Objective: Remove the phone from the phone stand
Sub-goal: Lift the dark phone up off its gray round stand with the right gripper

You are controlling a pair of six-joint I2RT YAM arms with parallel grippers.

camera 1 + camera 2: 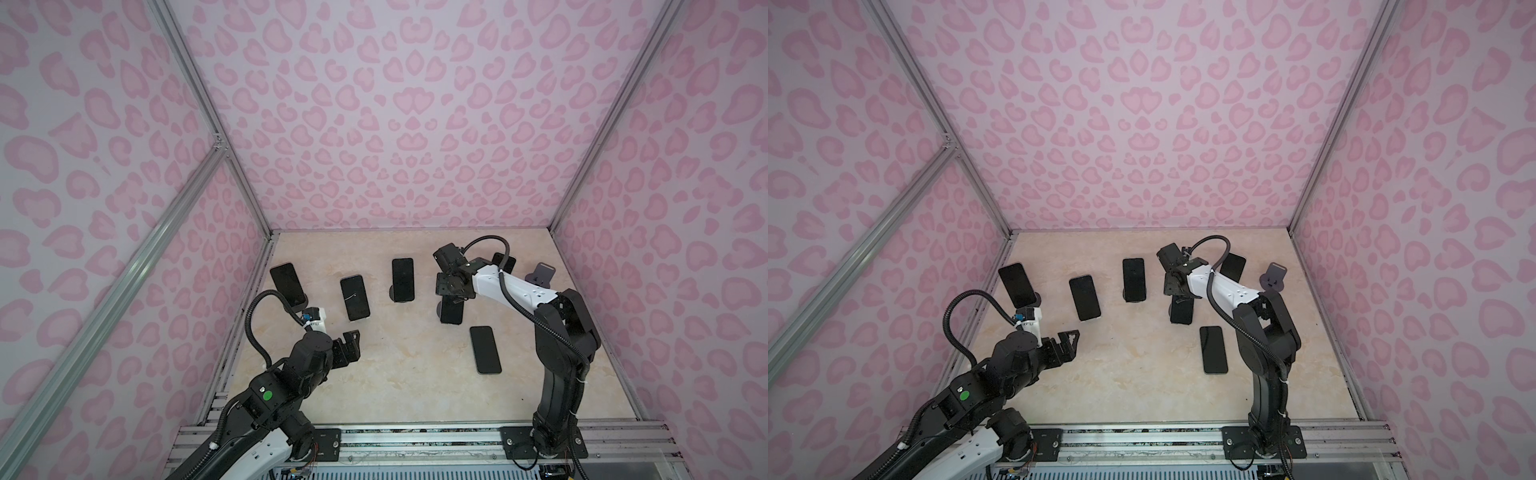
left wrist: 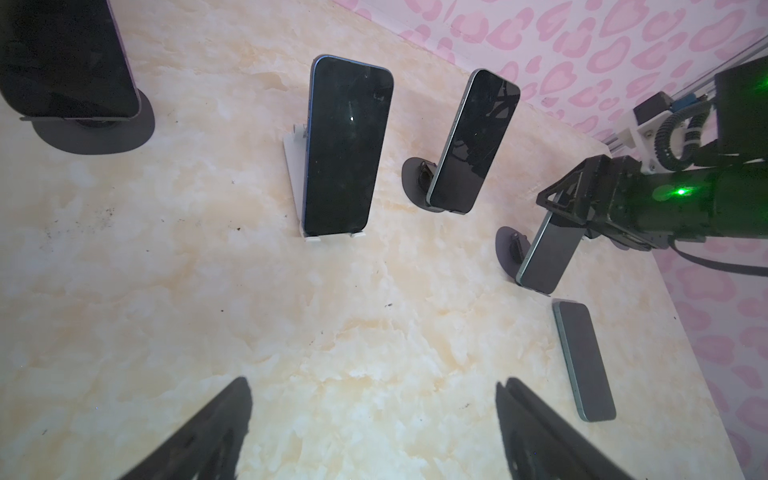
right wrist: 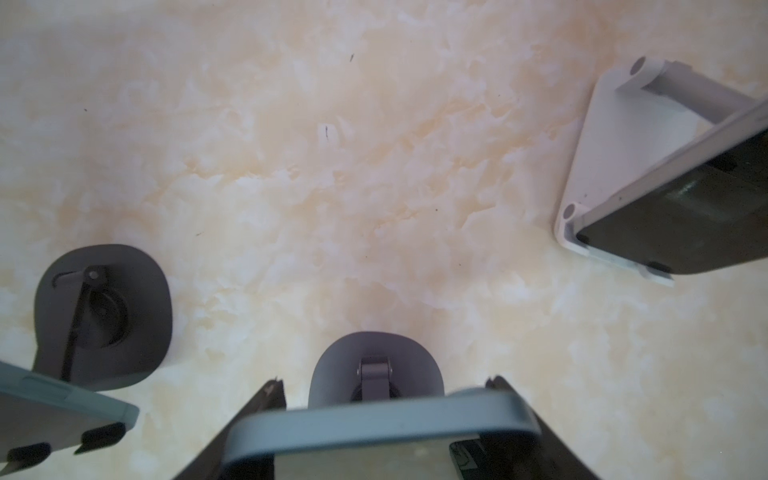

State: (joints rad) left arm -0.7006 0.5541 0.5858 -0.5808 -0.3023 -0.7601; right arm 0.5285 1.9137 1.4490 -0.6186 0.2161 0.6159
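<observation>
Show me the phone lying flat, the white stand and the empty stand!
flat phone (image 1: 485, 350), a top view, its middle.
white stand (image 2: 296, 183), left wrist view, its base plate.
empty stand (image 1: 1277, 270), a top view, its upper plate.

Six phones (image 1: 485, 349); six phone stands (image 1: 540, 274), one of them bare; two robot arms (image 1: 511, 286)

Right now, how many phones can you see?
6. On stands: left phone, blue phone, middle phone, and the fourth phone at the right gripper. The flat phone lies on the table. The back phone peeks from behind the right arm; more may hide there.
</observation>
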